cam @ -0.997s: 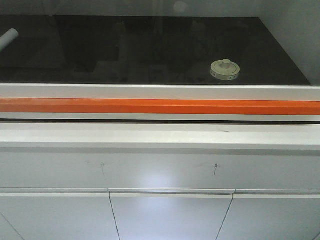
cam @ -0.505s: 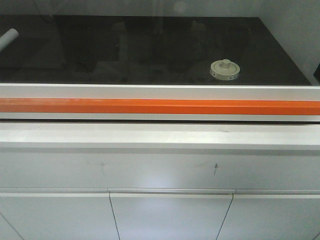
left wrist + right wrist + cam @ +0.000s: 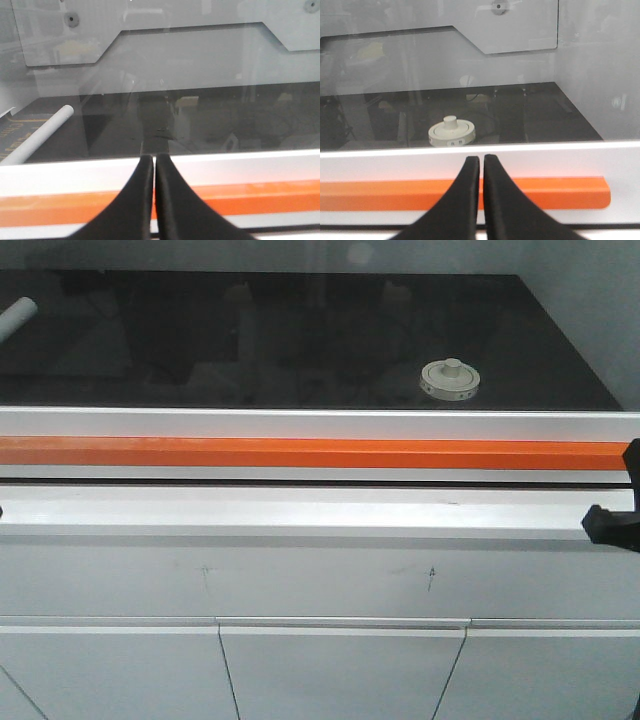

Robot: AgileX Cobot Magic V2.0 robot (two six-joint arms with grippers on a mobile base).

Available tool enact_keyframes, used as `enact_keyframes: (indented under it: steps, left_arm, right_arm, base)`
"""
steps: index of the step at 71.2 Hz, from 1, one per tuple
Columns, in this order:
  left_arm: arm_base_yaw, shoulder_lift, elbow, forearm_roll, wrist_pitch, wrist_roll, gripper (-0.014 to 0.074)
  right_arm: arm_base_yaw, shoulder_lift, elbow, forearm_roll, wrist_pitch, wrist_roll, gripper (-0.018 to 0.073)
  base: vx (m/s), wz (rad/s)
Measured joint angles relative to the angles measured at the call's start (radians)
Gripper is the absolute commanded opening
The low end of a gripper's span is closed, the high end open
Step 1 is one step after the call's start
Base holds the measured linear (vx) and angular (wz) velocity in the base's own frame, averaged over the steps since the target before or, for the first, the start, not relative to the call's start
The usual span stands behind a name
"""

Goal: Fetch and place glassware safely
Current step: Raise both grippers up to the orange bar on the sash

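Note:
The glassware (image 3: pixel 450 378) is a squat cream round piece with a knob on top. It stands on the black worktop behind a glass pane, right of centre. In the right wrist view the glassware (image 3: pixel 451 132) lies beyond and slightly left of my right gripper (image 3: pixel 481 159), which is shut and holds nothing. My left gripper (image 3: pixel 154 159) is also shut and empty, and the glassware does not show in its view. Both grippers are on the near side of the white frame.
An orange bar (image 3: pixel 320 453) runs along the white frame (image 3: pixel 320 422) in front of the worktop. A white tube (image 3: pixel 15 317) lies at the far left of the worktop. A black part of my right arm (image 3: pixel 610 522) shows at the right edge. White cabinet doors (image 3: pixel 340 675) sit below.
A black part of the right arm has come into the front view at the right edge, and a dark sliver at the left edge. The glassware and tube have not moved.

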Motion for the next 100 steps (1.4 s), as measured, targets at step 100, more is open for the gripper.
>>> enact_keyframes:
  steps: [100]
  left_arm:
    - [0.000, 0.441, 0.236, 0.046, -0.618, -0.060, -0.0001]
  right_arm:
    - [0.000, 0.656, 0.051, -0.009, -0.627, -0.105, -0.0003]
  base:
    - [0.00, 0.00]
